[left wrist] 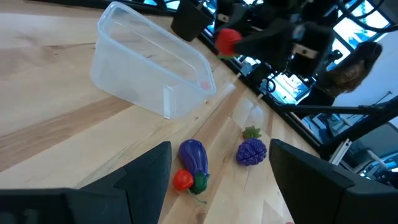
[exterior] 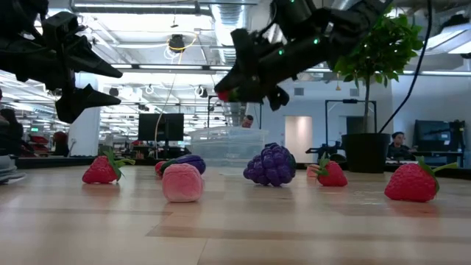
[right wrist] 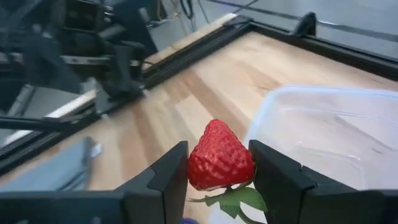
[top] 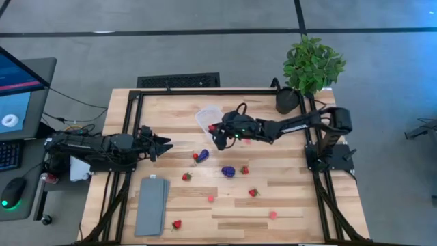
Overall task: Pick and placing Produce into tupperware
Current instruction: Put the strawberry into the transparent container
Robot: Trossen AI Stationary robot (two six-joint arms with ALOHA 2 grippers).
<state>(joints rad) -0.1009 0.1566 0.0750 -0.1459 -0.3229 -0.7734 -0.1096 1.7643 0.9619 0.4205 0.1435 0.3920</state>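
The clear tupperware [top: 208,117] stands on the table behind the centre. My right gripper [top: 217,133] hangs just beside its near edge, shut on a red strawberry [right wrist: 219,155] with a green top. On the table lie a purple eggplant [top: 202,156], a grape cluster [top: 228,171], more strawberries [top: 186,176] [top: 244,169] [top: 253,193] and small pink pieces [top: 211,199]. My left gripper [top: 164,145] waits open at the table's left, above the wood. My right gripper pinches the strawberry by its two opposite sides [right wrist: 193,163] between its two fingers. The fingers come slanting down from the table's right side. The berry is lifted clear of the table, its green top [right wrist: 239,198] turned downward, beside the tupperware's rim [right wrist: 273,106].
A flat grey slab [top: 151,205] lies at the near left with a strawberry [top: 177,223] beside it. A potted plant [top: 311,68] stands at the far right corner. A pink piece [top: 273,214] lies near the front edge. A black frame borders the table.
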